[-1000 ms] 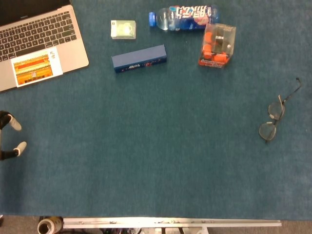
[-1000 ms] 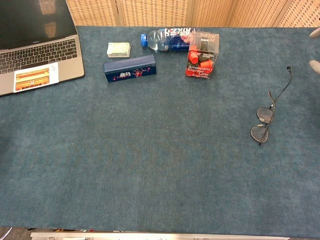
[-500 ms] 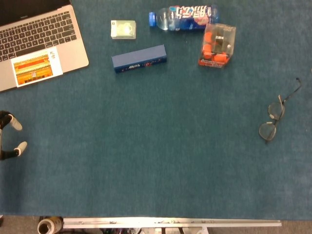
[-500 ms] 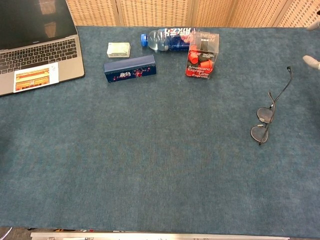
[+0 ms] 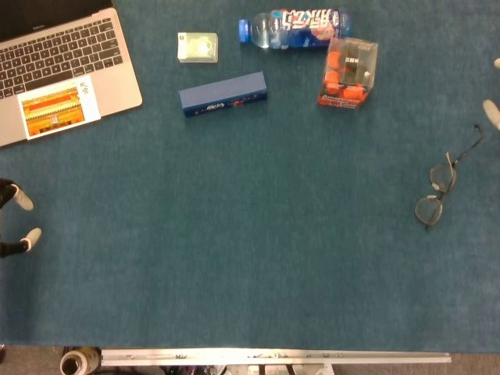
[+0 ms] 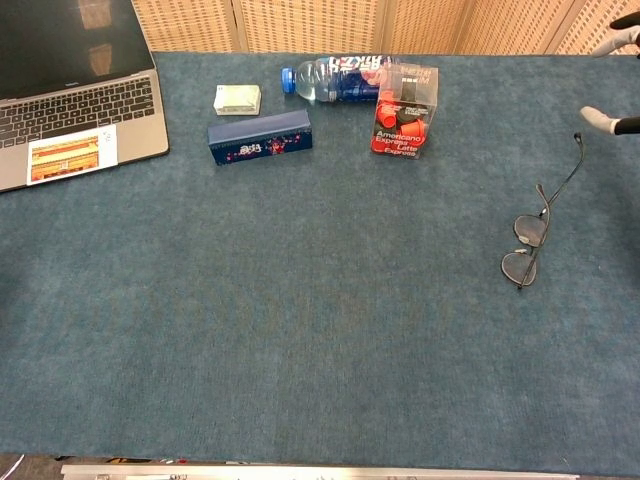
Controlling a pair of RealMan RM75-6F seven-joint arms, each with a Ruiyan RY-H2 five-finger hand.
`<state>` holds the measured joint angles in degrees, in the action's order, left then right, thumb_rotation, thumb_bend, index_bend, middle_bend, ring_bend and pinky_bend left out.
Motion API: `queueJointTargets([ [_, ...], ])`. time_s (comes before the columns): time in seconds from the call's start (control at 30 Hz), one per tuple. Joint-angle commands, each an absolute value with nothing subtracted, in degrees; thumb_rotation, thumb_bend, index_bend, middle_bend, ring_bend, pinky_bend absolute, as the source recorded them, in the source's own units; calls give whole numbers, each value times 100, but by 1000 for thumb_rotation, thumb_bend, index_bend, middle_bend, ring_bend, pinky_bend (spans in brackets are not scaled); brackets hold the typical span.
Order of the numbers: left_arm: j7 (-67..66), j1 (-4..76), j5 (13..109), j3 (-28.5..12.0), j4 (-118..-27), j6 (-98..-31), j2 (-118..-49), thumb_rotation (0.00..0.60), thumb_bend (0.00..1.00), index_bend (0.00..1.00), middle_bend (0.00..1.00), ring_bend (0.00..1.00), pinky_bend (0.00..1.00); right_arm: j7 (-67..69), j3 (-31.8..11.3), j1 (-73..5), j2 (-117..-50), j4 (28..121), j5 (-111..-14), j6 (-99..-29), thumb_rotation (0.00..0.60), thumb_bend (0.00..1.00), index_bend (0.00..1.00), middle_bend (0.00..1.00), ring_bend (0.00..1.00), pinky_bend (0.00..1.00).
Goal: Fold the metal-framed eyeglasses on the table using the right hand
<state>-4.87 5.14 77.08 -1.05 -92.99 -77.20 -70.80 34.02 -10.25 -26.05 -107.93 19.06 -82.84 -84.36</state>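
At right edge of tabletop: eyeglasses, unfolded.
Long axis ran away from the robot; one temple reached toward the right hand, fingers apart, empty; left hand lay well apart, empty.

The head view looks straight down on the blue table from high up. The chest view sits lower, by the table's near edge, and looks across it to a tan screen at the back. Both show the same laptop, bottle and glasses.
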Motion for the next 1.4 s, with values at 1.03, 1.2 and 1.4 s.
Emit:
queueJointTargets([
  [1.03,-388,462,7717,-100,-9216,-7762,-7118,600,159,491,363,239,512,3518,-538,-2432,-10742,2559,-8773,-8831,600,147,368,225,86,304],
  [1.2,-373,451,7713,-99,-9211,-7767,-7113,600,159,491,363,239,512,3480,-469,-2399,-10748,2644,-8844,-8857,600,147,368,225,86,304],
  [1.4,-357,445,7723,-101,-9201,-7777,-7107,600,159,491,363,239,512,3438,-380,-2362,-10735,2741,-8940,-8901,600,148,368,225,86,304],
])
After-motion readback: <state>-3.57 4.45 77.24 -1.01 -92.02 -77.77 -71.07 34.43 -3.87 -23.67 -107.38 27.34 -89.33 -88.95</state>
